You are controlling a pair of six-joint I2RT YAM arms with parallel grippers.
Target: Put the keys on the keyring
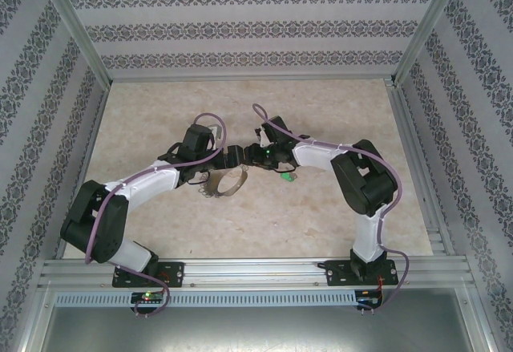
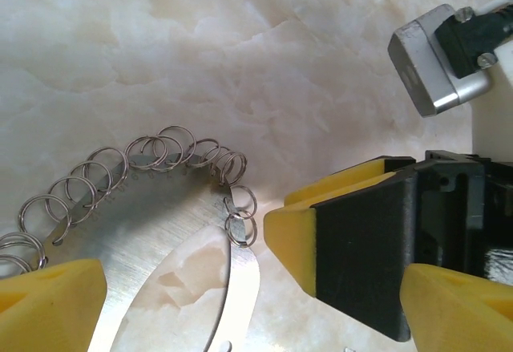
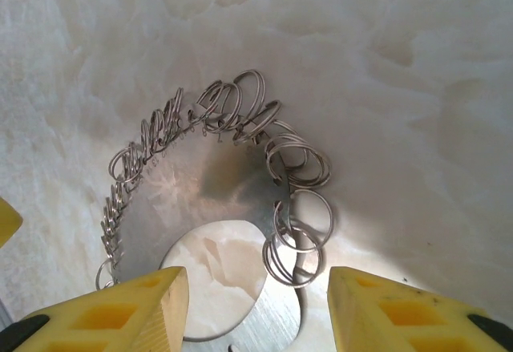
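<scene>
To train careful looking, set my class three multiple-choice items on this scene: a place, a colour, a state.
1. The key lies: A on the table, right of the ring; B inside the ring; C held aloft.
2. The fingers are: A red; B yellow; C blue.
3. The left fingers are: A shut on the key; B shut on the ring; C open.
Answers: A, the top view shows it on the table beside the ring; B, yellow in both wrist views; C, they stand wide apart, gripping nothing.
</scene>
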